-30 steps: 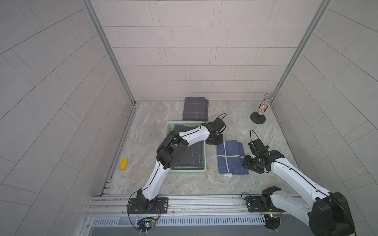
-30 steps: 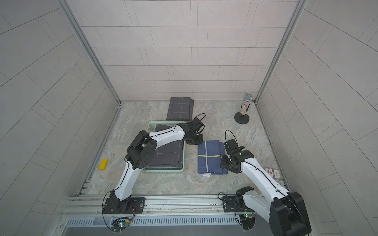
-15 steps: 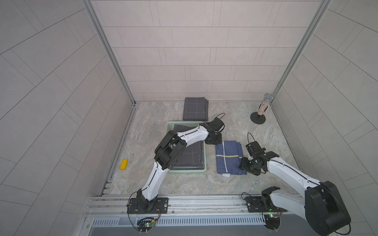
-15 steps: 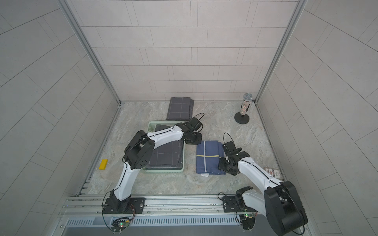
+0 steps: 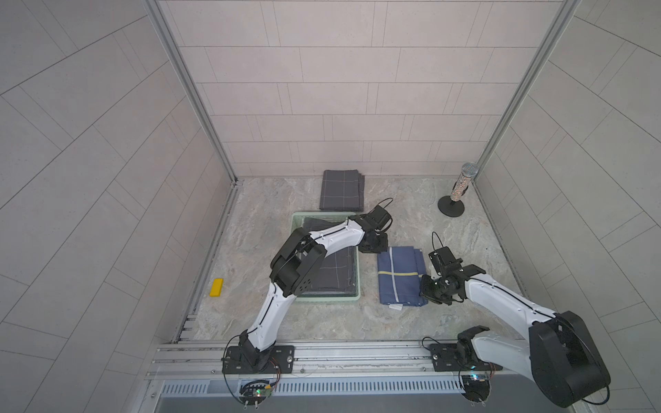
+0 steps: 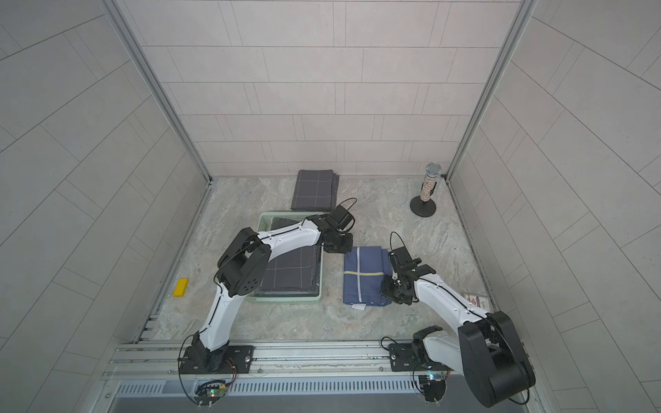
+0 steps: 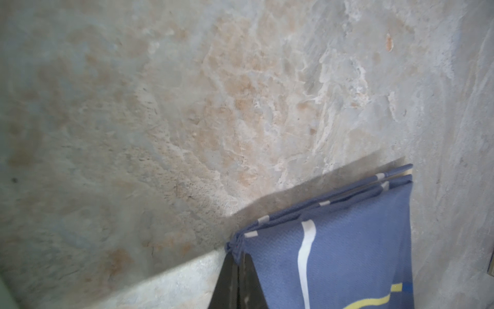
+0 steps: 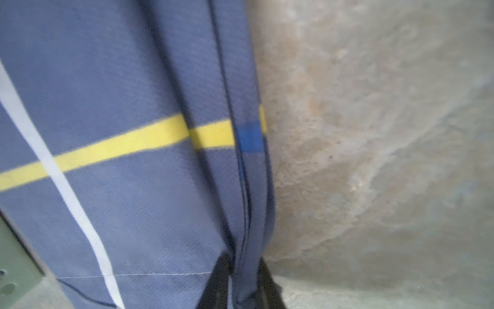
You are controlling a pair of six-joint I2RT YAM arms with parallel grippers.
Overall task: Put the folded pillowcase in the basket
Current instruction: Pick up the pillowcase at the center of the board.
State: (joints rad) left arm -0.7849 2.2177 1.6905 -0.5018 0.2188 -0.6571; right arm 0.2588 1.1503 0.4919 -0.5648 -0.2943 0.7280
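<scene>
The folded pillowcase, blue with a white and a yellow stripe, lies flat on the marble floor just right of the basket. My left gripper sits at its far left corner. In the left wrist view the left gripper is shut on that bunched corner of the pillowcase. My right gripper is at the cloth's near right edge. In the right wrist view the right gripper pinches the layered edge of the pillowcase.
A grey checked cloth fills the basket, and my left arm crosses above it. Another grey folded cloth lies by the back wall. A glittery stand is at the back right. A yellow block lies at the left.
My right gripper slid left onto the pillowcase's right edge and closed on it. The left arm and its grip stayed as they were.
</scene>
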